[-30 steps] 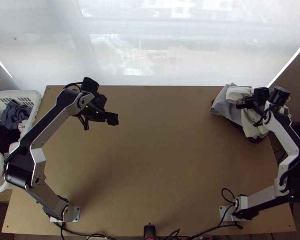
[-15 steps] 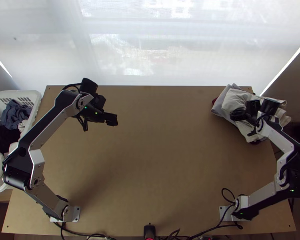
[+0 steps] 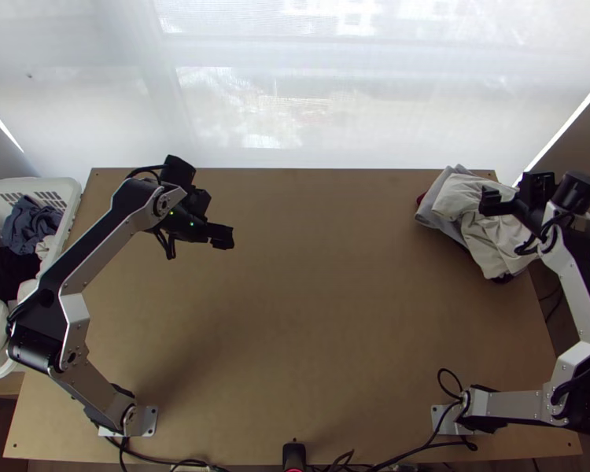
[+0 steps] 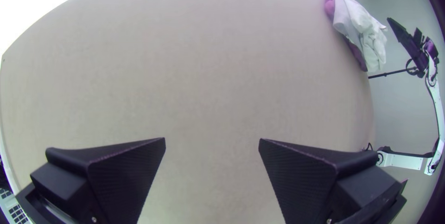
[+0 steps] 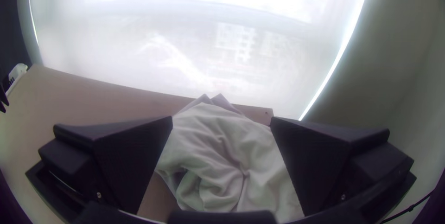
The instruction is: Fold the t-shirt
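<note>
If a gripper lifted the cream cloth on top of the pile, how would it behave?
Likely floppy, sagging from the grip: the cream cloth lies in soft, irregular wrinkles. A deep pinch might also catch the grey cloth, which pokes out from under it.

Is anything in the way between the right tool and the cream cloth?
Nothing visible stands between the right tool and the cream cloth, which lies rumpled on top of a grey cloth.
</note>
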